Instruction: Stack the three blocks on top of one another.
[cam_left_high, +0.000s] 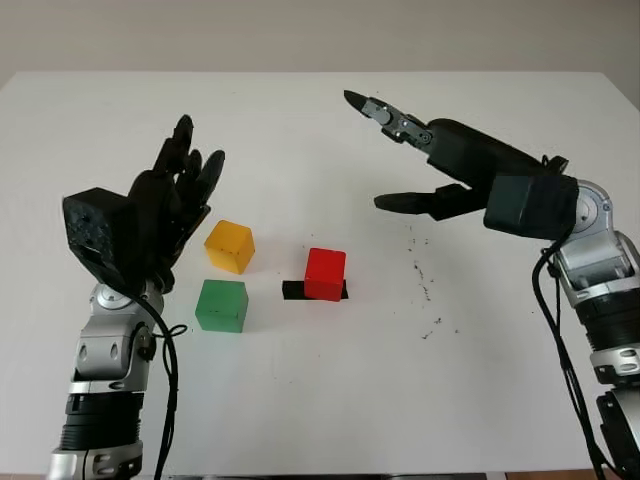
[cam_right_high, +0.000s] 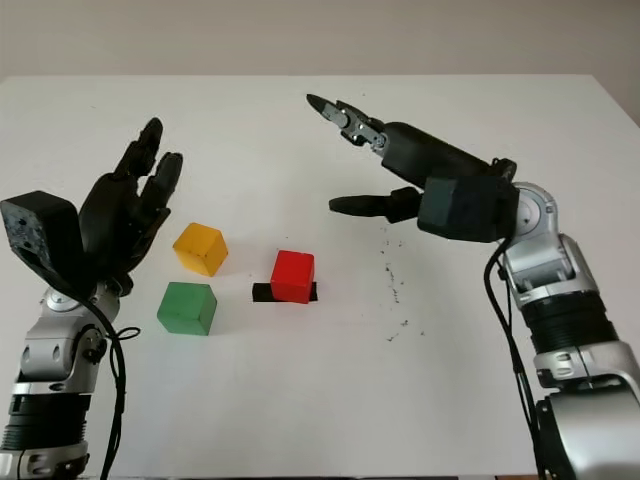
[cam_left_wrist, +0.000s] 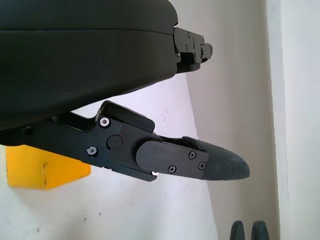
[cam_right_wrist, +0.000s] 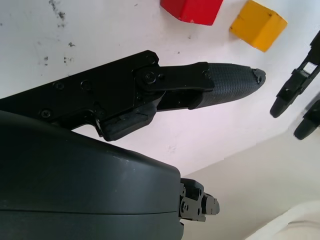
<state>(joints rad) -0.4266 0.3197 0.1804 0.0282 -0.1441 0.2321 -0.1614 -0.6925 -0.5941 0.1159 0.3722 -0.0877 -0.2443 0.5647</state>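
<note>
A: Where are the three blocks?

B: All separate on the white worktop (cam_left_high: 320, 400), none stacked. The yellow block (cam_left_high: 229, 246) lies farthest back on the left, the green block (cam_left_high: 221, 305) just in front of it, and the red block (cam_left_high: 325, 274) off to their right, sitting on a short strip of black tape (cam_left_high: 293, 290).

A: Anything else around them?

B: Dark specks (cam_left_high: 425, 280) scattered on the worktop right of the red block, under the right arm. Nothing stands between the blocks and either hand. I can read no label or writing anywhere.

A: And the hands?

B: The left hand (cam_left_high: 165, 205) is raised above the worktop just left of the yellow block, palm turned toward the blocks, fingers (cam_left_high: 185, 150) extended level toward the back and holding nothing. The right hand (cam_left_high: 440, 160) hovers to the right of and behind the red block, reaching toward the left, its fingers (cam_left_high: 380, 112) wide: one points up and away, another (cam_left_high: 405, 202) lies lower, toward the red block. It holds nothing.
</note>
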